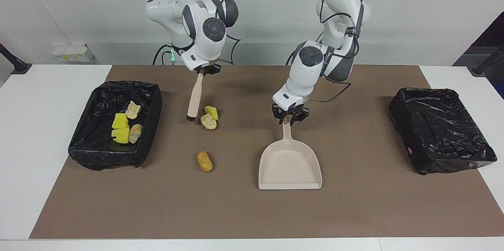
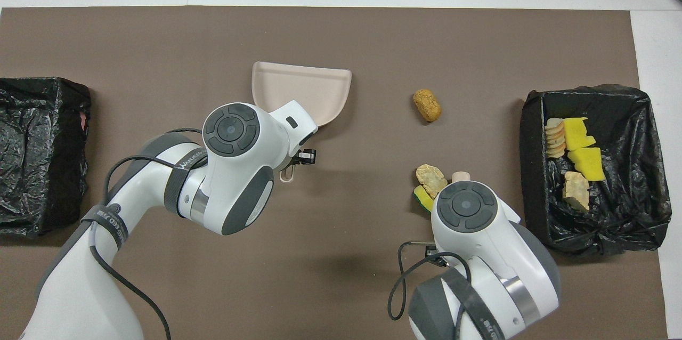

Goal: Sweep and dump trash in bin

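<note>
Facing view: left tool [image 1: 290,119] pinches the dustpan [image 1: 290,166] handle; right tool [image 1: 205,72] grips the brush [image 1: 194,97] handle, bristles beside two trash [image 1: 209,117] scraps on the desk [image 1: 354,203]. Four scraps lie in the bin [image 1: 151,97] at the right arm's end. Overhead view: one orange lump [image 2: 427,105] lies loose, farther from the robots than the pair.

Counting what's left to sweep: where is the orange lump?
The orange lump lies alone on the brown mat, beside the dustpan toward the right arm's end, farther from the robots than the yellow chunk and tan lump.
</note>
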Available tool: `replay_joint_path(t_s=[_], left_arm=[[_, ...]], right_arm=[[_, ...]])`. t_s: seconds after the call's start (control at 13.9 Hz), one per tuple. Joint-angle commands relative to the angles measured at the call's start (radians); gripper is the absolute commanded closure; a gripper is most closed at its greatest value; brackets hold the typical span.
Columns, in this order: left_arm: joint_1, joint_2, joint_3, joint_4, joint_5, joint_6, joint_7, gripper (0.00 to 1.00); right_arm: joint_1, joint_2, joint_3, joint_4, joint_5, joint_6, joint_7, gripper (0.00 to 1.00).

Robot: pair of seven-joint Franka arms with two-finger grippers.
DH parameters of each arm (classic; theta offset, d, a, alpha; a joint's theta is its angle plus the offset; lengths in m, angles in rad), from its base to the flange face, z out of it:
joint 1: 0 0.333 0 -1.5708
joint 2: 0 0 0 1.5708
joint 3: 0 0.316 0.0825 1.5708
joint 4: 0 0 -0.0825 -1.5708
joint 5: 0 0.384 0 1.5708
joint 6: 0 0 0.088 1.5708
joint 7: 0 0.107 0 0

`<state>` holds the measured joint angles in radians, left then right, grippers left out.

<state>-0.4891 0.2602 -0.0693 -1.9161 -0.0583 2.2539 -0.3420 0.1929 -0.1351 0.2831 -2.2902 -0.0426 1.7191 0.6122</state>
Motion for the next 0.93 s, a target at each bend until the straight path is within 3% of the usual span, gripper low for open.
replay_joint_path(t_s=[0.0,0.07,0.29,0.5,0.72,0.86], left_arm=[[-0.002,-0.01,0.008,-0.006,0.096,0.0,0.087,1.0],[0.0,-0.018,0.008,-0.006,0.148,-0.01,0.174,1.0],[0.046,-0.062,0.016,0.002,0.155,-0.1,0.493,1.0],[0.134,-0.156,0.016,-0.001,0.153,-0.242,0.849,1.0],[0.24,-0.245,0.014,-0.012,0.149,-0.388,1.213,1.0],[0.261,-0.283,0.016,-0.041,0.132,-0.451,1.323,1.0]], right_arm=[[-0.006,-0.043,0.005,-0.038,0.047,0.055,-0.022,1.0],[-0.006,-0.037,0.005,-0.038,0.058,0.08,-0.028,1.0],[-0.009,-0.021,0.005,-0.034,0.108,0.144,-0.067,1.0],[-0.004,0.054,0.007,-0.002,0.147,0.236,-0.075,1.0],[-0.004,0.123,0.005,0.119,0.159,0.156,-0.078,1.0],[-0.001,0.135,0.007,0.165,0.147,0.09,-0.069,1.0]])
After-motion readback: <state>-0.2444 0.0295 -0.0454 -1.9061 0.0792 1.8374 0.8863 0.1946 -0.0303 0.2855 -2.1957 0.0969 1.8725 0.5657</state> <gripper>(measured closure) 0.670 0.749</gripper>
